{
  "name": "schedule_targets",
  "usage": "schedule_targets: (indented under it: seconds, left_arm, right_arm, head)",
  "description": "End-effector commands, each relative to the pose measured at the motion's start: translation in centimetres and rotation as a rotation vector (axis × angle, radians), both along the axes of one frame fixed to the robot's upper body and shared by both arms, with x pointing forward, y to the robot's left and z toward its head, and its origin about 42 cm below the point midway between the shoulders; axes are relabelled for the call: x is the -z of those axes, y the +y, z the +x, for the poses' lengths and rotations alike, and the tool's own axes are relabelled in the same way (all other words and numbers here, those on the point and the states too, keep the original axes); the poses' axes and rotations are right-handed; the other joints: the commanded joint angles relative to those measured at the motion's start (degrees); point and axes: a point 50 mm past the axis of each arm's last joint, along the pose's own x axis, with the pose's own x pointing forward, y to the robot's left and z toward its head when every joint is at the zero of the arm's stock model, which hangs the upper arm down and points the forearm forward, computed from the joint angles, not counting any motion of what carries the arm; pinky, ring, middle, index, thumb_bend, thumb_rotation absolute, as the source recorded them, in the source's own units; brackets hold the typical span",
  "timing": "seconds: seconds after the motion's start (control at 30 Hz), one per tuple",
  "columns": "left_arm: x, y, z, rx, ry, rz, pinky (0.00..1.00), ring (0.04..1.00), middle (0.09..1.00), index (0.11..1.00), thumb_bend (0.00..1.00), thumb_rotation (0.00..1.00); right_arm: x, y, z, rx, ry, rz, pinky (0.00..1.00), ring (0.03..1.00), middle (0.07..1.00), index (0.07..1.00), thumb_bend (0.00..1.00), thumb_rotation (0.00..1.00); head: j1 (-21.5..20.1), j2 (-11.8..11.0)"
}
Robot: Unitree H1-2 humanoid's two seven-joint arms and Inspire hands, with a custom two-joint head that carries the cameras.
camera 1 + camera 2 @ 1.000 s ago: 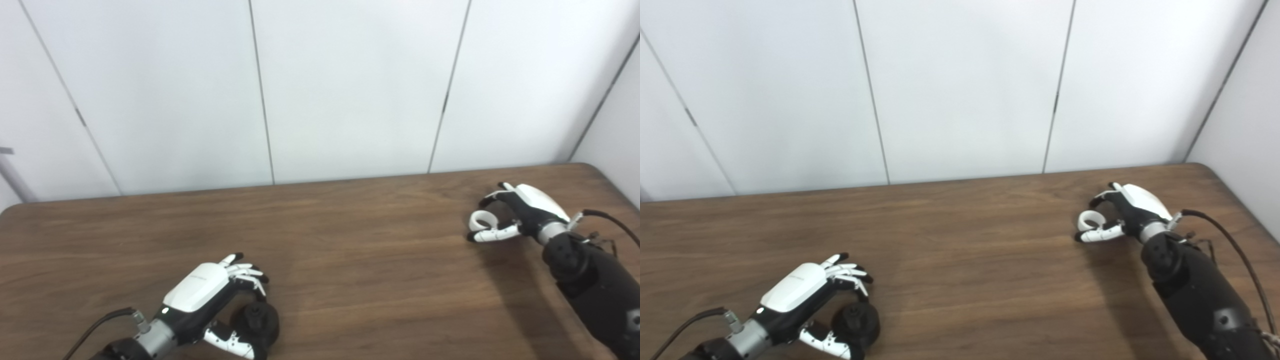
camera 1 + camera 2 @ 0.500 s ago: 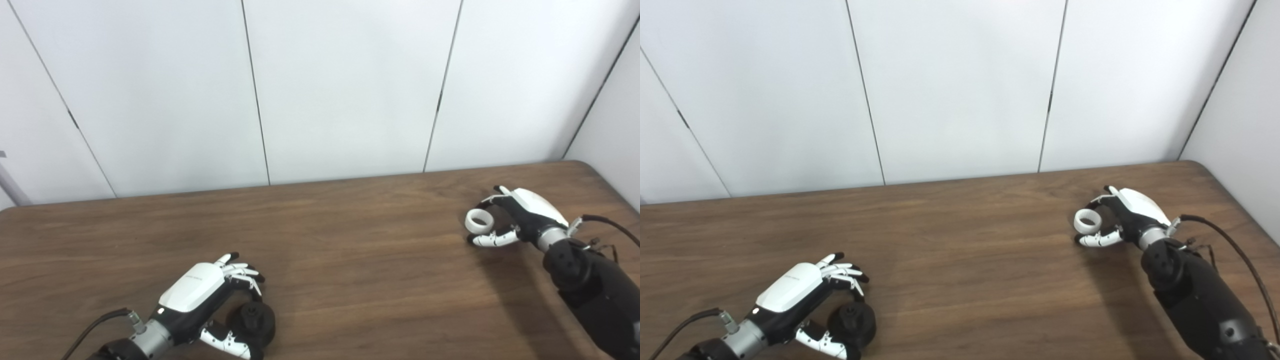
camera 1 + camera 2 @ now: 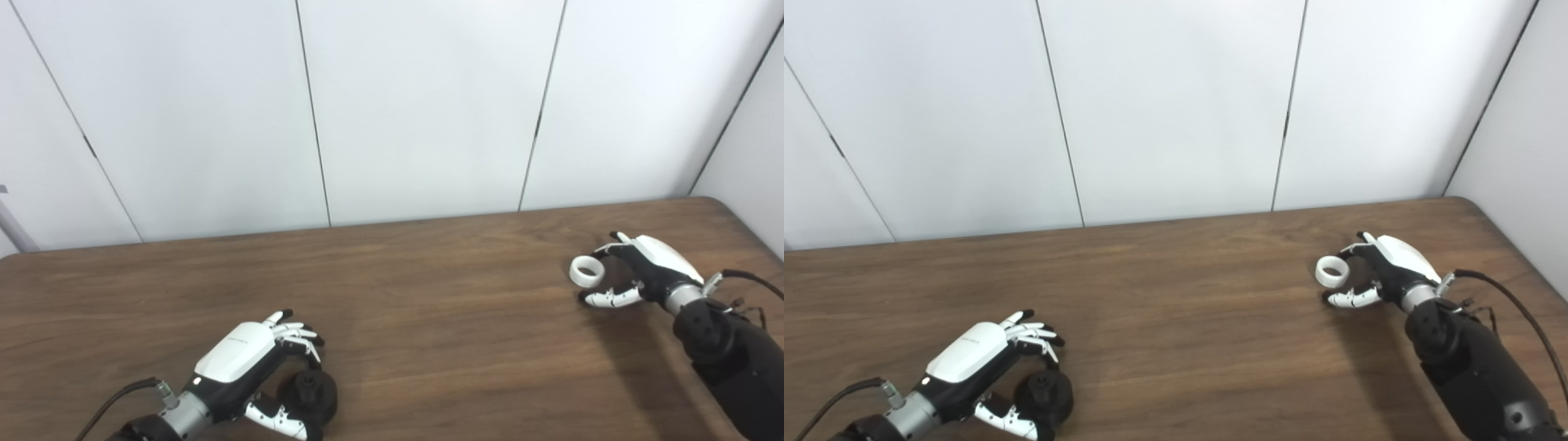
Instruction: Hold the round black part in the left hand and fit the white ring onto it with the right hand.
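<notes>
We see a brown wooden table (image 3: 429,294) in front of a white panelled wall (image 3: 422,104). The near edge of the table is cut off by the bottom of both pictures, so we cannot see the arms fully.

At the near left, the left hand (image 3: 254,361) lies low over the table, with the fingers (image 3: 300,335) curved over the far side of the round black part (image 3: 308,395) and the thumb at its near side. The hand is closed around the part, but we cannot tell if it presses firmly, because the contact places are hidden behind the part and the palm. The part seems to rest on the table; its lower edge is partly covered by the thumb. A small knob stands on its top. The left forearm is cut off at the bottom left corner.

At the far right, the right hand (image 3: 1381,269) has the white ring (image 3: 1332,272) at the tips of its upper fingers, while the thumb (image 3: 1350,298) is below and apart from the ring. Whether the ring is pinched or only touches the fingertips, we cannot tell. The ring is tilted, with its opening visible, and we cannot judge if it is lifted above the table or lies on it. The two hands are well apart.
</notes>
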Motion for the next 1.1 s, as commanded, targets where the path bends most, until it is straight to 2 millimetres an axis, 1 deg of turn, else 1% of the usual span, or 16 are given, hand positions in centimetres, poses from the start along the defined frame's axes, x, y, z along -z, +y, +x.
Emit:
schedule_targets:
  seconds: [0.0, 0.1, 0.13, 0.17, 0.2, 0.23, 0.27, 0.37, 0.57, 0.73, 1.07]
  left_arm:
    - [-1.8, 0.3, 0.8, 0.013, -0.066, -0.012, 1.0, 0.875, 0.8, 0.482, 0.51, 0.06]
    - [-1.8, 0.3, 0.8, 0.011, -0.062, -0.012, 1.0, 0.878, 0.802, 0.482, 0.51, 0.06]
    - [-1.8, 0.3, 0.8, 0.011, -0.062, -0.013, 1.0, 0.878, 0.802, 0.482, 0.51, 0.06]
    - [-1.8, 0.3, 0.8, 0.011, -0.061, -0.014, 1.0, 0.878, 0.801, 0.482, 0.51, 0.06]
    - [-1.8, 0.3, 0.8, 0.01, -0.061, -0.014, 1.0, 0.878, 0.802, 0.482, 0.51, 0.06]
    - [-1.8, 0.3, 0.8, 0.01, -0.06, -0.013, 1.0, 0.878, 0.803, 0.482, 0.51, 0.06]
    - [-1.8, 0.4, 0.7, 0.01, -0.061, -0.013, 1.0, 0.878, 0.803, 0.482, 0.51, 0.06]
    - [-1.7, 0.4, 0.7, 0.011, -0.061, -0.013, 1.0, 0.878, 0.802, 0.482, 0.51, 0.06]
    - [-1.6, 0.4, 0.7, 0.01, -0.057, -0.014, 1.0, 0.879, 0.801, 0.482, 0.51, 0.06]
    - [-1.6, 0.4, 0.7, 0.009, -0.055, -0.014, 1.0, 0.877, 0.8, 0.482, 0.51, 0.06]
    - [-1.6, 0.1, 0.7, 0.011, -0.056, -0.015, 1.0, 0.876, 0.8, 0.482, 0.51, 0.06]
  right_arm:
    - [0.1, -1.7, -0.6, 0.034, 0.017, -0.04, 0.99, 1.0, 0.994, 0.671, 0.91, 0.19]
    - [0.2, -1.6, -0.7, 0.026, -0.002, -0.043, 0.98, 1.0, 0.97, 0.582, 0.85, 0.11]
    - [0.3, -1.5, -0.7, 0.024, -0.006, -0.045, 0.98, 1.0, 0.969, 0.577, 0.85, 0.11]
    - [0.3, -1.5, -0.7, 0.022, -0.008, -0.046, 0.99, 1.0, 0.967, 0.534, 0.69, 0.12]
    - [0.4, -1.5, -0.6, 0.022, -0.011, -0.047, 0.99, 1.0, 0.967, 0.512, 0.61, 0.13]
    - [0.5, -1.6, -0.6, 0.023, -0.015, -0.048, 0.99, 1.0, 0.965, 0.497, 0.56, 0.13]
    - [0.6, -1.6, -0.6, 0.023, -0.019, -0.05, 0.99, 1.0, 0.963, 0.492, 0.54, 0.14]
    - [0.6, -1.4, -0.7, 0.021, -0.027, -0.051, 0.99, 1.0, 0.956, 0.487, 0.53, 0.14]
    - [1.0, -1.4, -0.8, 0.024, -0.034, -0.048, 0.98, 1.0, 0.946, 0.483, 0.52, 0.13]
    - [1.2, -1.3, -0.9, -0.001, -0.057, -0.056, 0.97, 0.985, 0.917, 0.478, 0.52, 0.12]
    - [1.0, -1.2, -0.9, -0.015, -0.07, -0.052, 0.97, 0.99, 0.92, 0.478, 0.51, 0.12]
  head:
    - [0.1, 0.1]
    - [0.2, 0.1]
    - [0.2, 0.1]
    - [0.2, 0.1]
    - [0.1, 0.1]
    - [0.1, 0.1]
    - [0.1, 0.1]
    - [0.1, 0.1]
    - [0.2, 0.2]
    - [0.2, 0.2]
    - [0.3, 0.3]
